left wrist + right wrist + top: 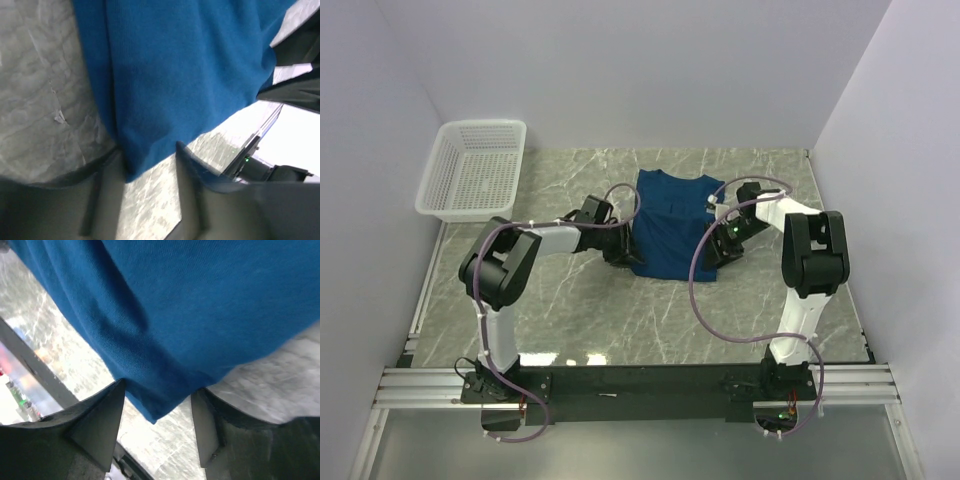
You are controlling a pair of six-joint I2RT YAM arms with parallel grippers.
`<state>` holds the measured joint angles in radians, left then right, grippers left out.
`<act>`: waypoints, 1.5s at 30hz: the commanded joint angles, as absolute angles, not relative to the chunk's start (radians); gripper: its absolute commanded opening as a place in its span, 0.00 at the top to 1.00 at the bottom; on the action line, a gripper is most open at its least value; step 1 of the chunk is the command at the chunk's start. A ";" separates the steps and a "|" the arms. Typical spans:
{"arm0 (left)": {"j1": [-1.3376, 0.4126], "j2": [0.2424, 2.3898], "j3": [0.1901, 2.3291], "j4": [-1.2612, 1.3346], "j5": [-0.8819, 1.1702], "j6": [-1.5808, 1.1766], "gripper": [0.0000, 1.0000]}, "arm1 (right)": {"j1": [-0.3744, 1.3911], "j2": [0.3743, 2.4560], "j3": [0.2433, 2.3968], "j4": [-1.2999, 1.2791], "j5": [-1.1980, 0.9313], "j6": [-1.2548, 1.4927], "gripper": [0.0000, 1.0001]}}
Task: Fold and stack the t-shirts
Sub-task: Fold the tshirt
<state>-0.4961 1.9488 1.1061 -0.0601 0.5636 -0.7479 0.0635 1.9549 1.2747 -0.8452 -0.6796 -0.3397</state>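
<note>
Where spread fingers (106,200) straddle corners, blue t-shirt (670,225)

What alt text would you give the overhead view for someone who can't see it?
A dark blue t-shirt lies on a marble-patterned table, the left end effector at its near left corner and the right end effector at its near right. A white mesh basket sits far left.

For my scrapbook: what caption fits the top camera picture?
Left gripper and right gripper at the near corners of the blue t-shirt on the marble table, white basket beyond.
</note>
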 commanded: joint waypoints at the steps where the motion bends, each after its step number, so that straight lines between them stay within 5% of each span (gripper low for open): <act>1: -0.508 1.979 1.108 -0.055 0.572 -0.739 0.67 | 0.074 1.982 1.289 -0.911 -0.710 -0.367 0.43; 4: -0.509 1.956 1.065 -0.040 0.597 -0.745 0.99 | 0.072 2.000 1.282 -0.952 -0.732 -0.402 0.71; 8: -0.540 1.805 0.926 -0.045 0.621 -0.753 0.99 | 0.072 1.927 1.258 -1.073 -0.681 -0.503 1.00; 14: -0.721 1.571 0.674 0.082 0.647 -0.915 0.99 | 0.075 1.771 1.141 -1.205 -0.568 -0.644 0.96; 18: -0.785 1.424 0.548 0.103 0.551 -1.012 0.65 | 0.075 1.669 1.089 -1.247 -0.494 -0.733 0.43; 22: -0.782 1.200 0.554 -0.092 0.349 -0.919 0.35 | 0.072 1.524 1.124 -1.161 -0.402 -0.823 0.25; 26: -0.753 1.112 0.655 -0.193 0.151 -0.757 0.19 | 0.077 1.522 1.235 -1.172 -0.671 -1.062 0.13; 28: -0.681 1.141 0.684 -0.186 0.114 -0.687 0.17 | 0.101 1.526 1.256 -1.151 -0.884 -1.191 0.13; 31: -0.553 1.245 0.719 -0.125 0.194 -0.667 0.22 | 0.303 1.613 1.308 -1.002 -0.837 -1.123 0.11; 37: -0.483 1.335 0.715 -0.049 0.275 -0.696 0.30 | 0.566 1.795 1.456 -0.769 -0.622 -0.937 0.61; 40: -0.483 1.304 0.660 -0.025 0.281 -0.709 0.29 | 0.584 1.847 1.470 -0.762 -0.592 -0.916 0.69; 45: -0.479 1.310 0.621 0.040 0.325 -0.713 0.30 | 0.595 1.876 1.453 -0.698 -0.519 -0.833 0.69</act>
<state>-0.4812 1.3235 0.6338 -0.0494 0.2749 -0.7197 0.5968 1.8793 1.4261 -0.7719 -0.5869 -0.9035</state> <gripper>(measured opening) 0.702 0.308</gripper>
